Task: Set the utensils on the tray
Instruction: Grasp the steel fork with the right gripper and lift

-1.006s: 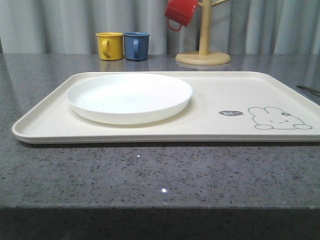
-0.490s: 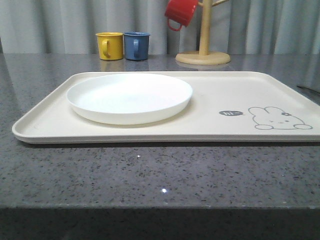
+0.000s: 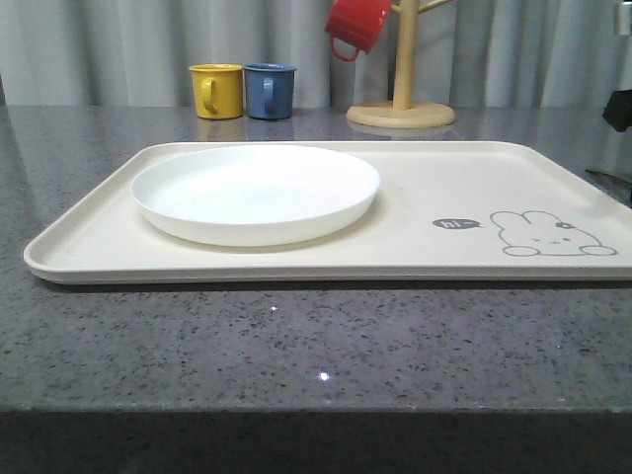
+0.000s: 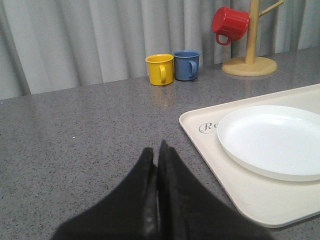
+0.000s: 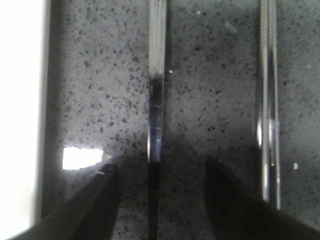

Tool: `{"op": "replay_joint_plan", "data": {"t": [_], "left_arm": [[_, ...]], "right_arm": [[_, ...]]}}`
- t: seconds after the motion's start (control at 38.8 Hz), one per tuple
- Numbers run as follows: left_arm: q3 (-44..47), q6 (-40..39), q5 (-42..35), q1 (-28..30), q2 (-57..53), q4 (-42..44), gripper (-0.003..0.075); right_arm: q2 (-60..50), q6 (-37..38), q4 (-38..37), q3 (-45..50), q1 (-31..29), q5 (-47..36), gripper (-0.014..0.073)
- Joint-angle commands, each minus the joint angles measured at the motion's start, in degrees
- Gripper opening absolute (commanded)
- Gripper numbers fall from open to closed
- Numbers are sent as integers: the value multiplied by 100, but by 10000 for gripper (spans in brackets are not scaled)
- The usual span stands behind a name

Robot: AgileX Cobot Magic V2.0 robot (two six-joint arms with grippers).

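A cream tray (image 3: 415, 197) lies on a grey speckled counter (image 3: 296, 346), with a round white plate (image 3: 256, 193) resting on its left half and a rabbit drawing (image 3: 548, 235) near its right front corner. Behind the tray stand a yellow mug (image 3: 216, 90) and a blue mug (image 3: 270, 90), side by side, and a red mug (image 3: 355, 24) hangs on a wooden mug tree (image 3: 402, 94). The left gripper (image 4: 157, 150) hovers over bare counter left of the tray, its black fingers pressed together. The right gripper (image 5: 159, 172) is spread wide, straddling a thin silver utensil (image 5: 156, 110) lying on the counter beside the tray edge; a second silver utensil (image 5: 268, 100) lies further off. Both are blurred, with their ends cut off.
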Motion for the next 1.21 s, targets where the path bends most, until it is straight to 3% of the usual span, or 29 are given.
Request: {"op": "replay_joint_plan", "data": {"t": [0.0, 0.15, 0.39, 0.77, 1.19], "left_arm": [[-152, -55, -487, 9, 54, -73, -18], [-152, -55, -487, 9, 54, -73, -18], [-152, -55, -487, 9, 54, -73, -18], [-152, -55, -487, 9, 54, -73, -18], [-152, -55, -487, 9, 54, -73, -18]], "right_arm": [[-102, -58, 22, -150, -1, -162, 276], [-90, -58, 26, -150, -1, -144, 83], [-109, -58, 26, -214, -1, -73, -71], [-511, 123, 26, -1226, 247, 1062, -58], [-349, 1859, 20, -1511, 2164, 702, -58]]}}
